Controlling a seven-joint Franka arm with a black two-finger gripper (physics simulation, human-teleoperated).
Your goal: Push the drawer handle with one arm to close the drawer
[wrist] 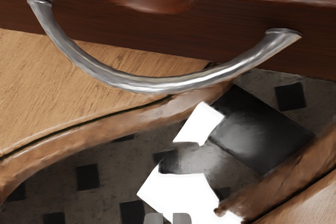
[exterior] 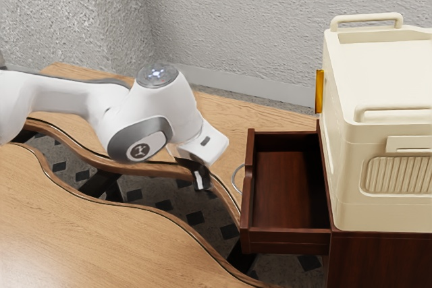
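In the exterior view, the white arm (exterior: 64, 94) reaches in from that view's left, and the gripper (exterior: 201, 180) hangs low, a little apart from the curved metal handle (exterior: 233, 179). The jaws look closed against each other. The dark wooden drawer (exterior: 287, 240) stands open, pulled well out of its cabinet (exterior: 378, 257), with the handle on the drawer's front, facing the gripper. Sitting on the cabinet is a big cream-coloured box (exterior: 368, 139) with raised bars along its top and a ribbed panel on its side. A wavy-edged wooden tabletop (exterior: 101, 237) runs across the foreground, and a second wooden surface (exterior: 223, 111) lies behind it, with a floor of dark squares (exterior: 164, 206) showing between the two. In the wrist view, the handle bows out from the drawer front, joined at both ends, near the gripper but not touching it.
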